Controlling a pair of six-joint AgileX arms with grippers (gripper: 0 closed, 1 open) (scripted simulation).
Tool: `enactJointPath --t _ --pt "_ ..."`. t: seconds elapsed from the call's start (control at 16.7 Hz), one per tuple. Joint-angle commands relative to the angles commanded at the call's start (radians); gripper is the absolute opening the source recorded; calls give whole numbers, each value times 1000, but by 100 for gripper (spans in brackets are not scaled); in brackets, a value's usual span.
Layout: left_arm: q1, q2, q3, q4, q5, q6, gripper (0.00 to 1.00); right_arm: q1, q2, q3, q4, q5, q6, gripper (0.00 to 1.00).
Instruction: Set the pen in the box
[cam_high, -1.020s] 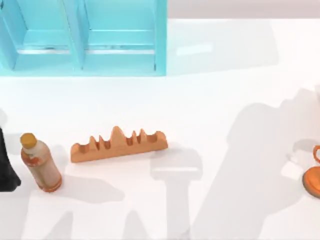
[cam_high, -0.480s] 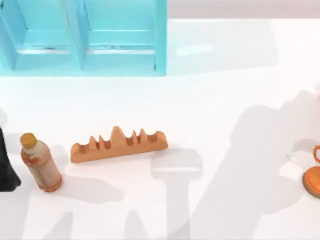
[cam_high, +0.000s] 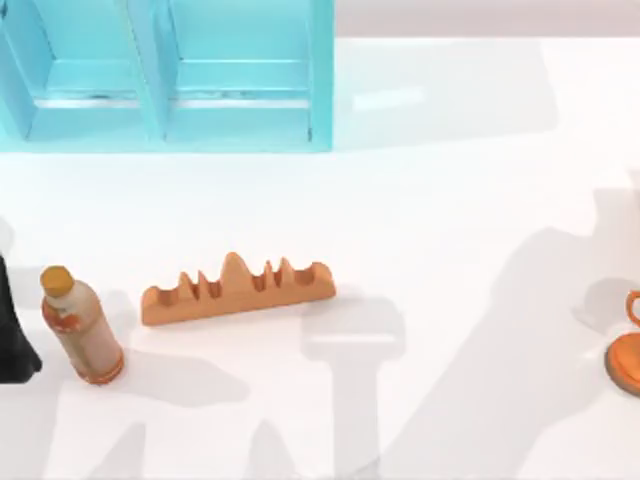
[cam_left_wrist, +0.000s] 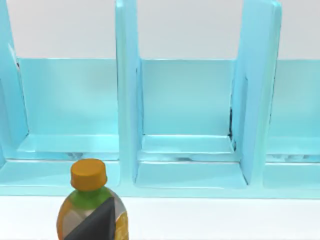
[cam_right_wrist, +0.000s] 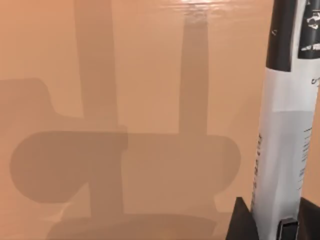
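Only our right arm's shadow had slid rightward; our right gripper (cam_right_wrist: 277, 220) held the pen (cam_right_wrist: 285, 125) clamped between its fingers, the box (cam_high: 200, 75) well apart.

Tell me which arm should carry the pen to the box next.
Right. The pen already sits in the right gripper, flanked closely on both sides. The left arm is parked by the bottle, nearer the blue box but holding nothing.

One slim white marker with a black end and printed text, one orange notched block (cam_high: 236, 287), one orange-capped bottle (cam_high: 82, 327), one blue compartmented box (cam_high: 240, 75)
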Motion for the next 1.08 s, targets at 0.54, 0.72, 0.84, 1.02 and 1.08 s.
enactJointPath --t 0.54,0.72,0.84,1.02,1.08 --pt "0 0 0 0 0 0 100 0 0 0 0 0 0 45" --pt "0 0 0 0 0 0 100 0 0 0 0 0 0 68" --pt "0 0 0 0 0 0 100 0 0 0 0 0 0 83" --pt "0 0 0 0 0 0 100 0 0 0 0 0 0 100" --pt "0 0 0 0 0 0 100 0 0 0 0 0 0 100"
